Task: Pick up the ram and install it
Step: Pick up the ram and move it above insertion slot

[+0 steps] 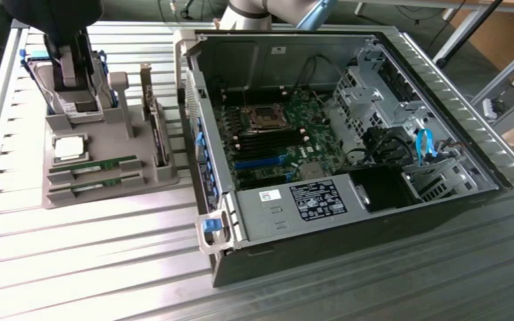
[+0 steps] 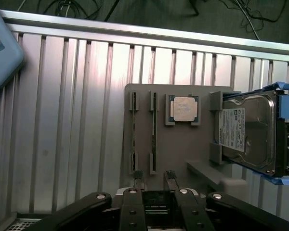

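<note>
Two green ram sticks (image 1: 93, 166) stand on edge in the slots of a grey holder (image 1: 132, 180) at the exterior view's left. The wrist view looks down on them as thin strips (image 2: 153, 130) side by side. My gripper (image 1: 78, 67) hangs over the ram sticks' end of the holder, away from the upright hard drive (image 1: 61, 83), well above the sticks. Its two dark fingers (image 2: 139, 182) stand apart, so the gripper (image 2: 154, 179) is open with nothing between them. The open computer case (image 1: 436, 200) shows the motherboard (image 1: 270, 137) with its dark memory slots.
A square silver processor (image 2: 183, 109) lies on the holder between the sticks and the silver hard drive (image 2: 248, 132) in its blue frame. The ribbed metal table (image 1: 88, 261) stretches around the holder. The case wall (image 1: 190, 100) rises right beside the holder.
</note>
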